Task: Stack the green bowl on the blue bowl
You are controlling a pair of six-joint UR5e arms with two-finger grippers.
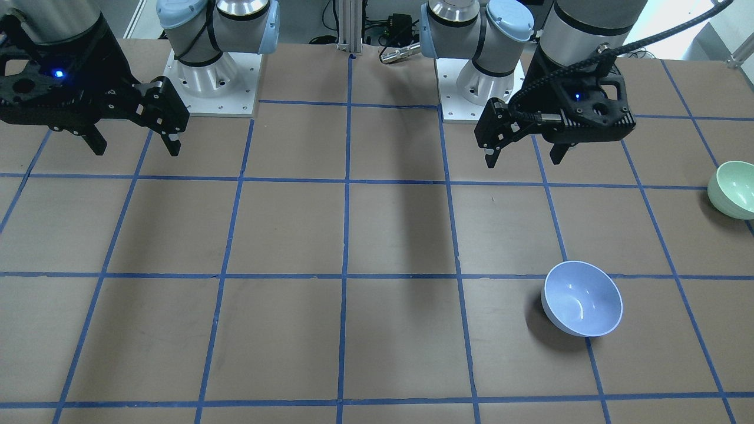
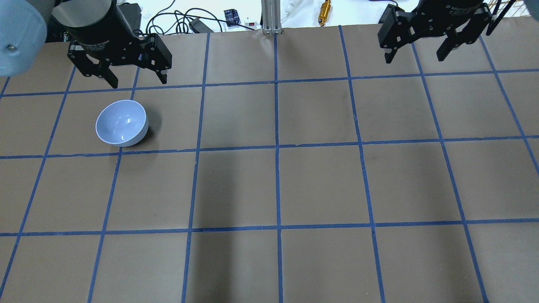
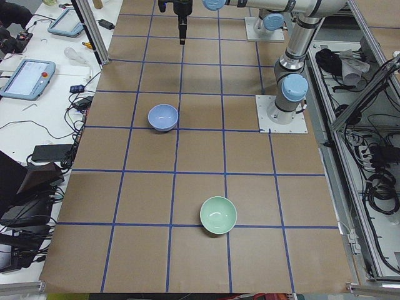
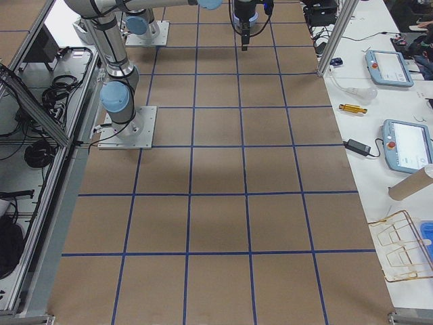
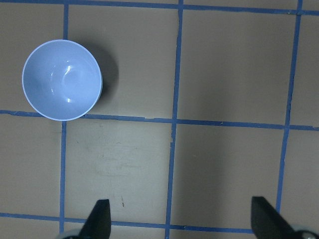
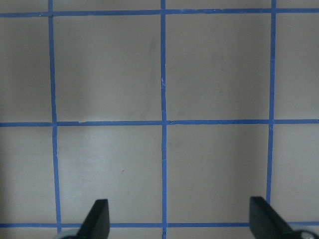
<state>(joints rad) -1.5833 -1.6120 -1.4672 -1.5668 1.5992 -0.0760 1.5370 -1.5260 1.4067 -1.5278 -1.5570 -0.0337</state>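
Observation:
The blue bowl (image 1: 582, 298) stands upright and empty on the brown table, on the robot's left side; it also shows in the overhead view (image 2: 121, 123), the left side view (image 3: 163, 117) and the left wrist view (image 5: 62, 80). The green bowl (image 1: 733, 189) stands upright near the table's left end, apart from the blue bowl, also in the left side view (image 3: 218, 214); it is out of the overhead view. My left gripper (image 1: 524, 158) (image 2: 139, 82) (image 5: 182, 221) hangs open and empty above the table near the blue bowl. My right gripper (image 1: 136, 150) (image 2: 414, 58) (image 6: 179, 221) is open and empty, far away.
The table (image 2: 278, 189) is brown with a grid of blue tape. The two arm bases (image 1: 212, 76) (image 1: 477, 82) stand at the robot's edge. Cables and a brass tool (image 2: 324, 8) lie beyond the far edge. Tablets (image 4: 392, 68) and a wire rack (image 4: 402, 247) sit on a side bench.

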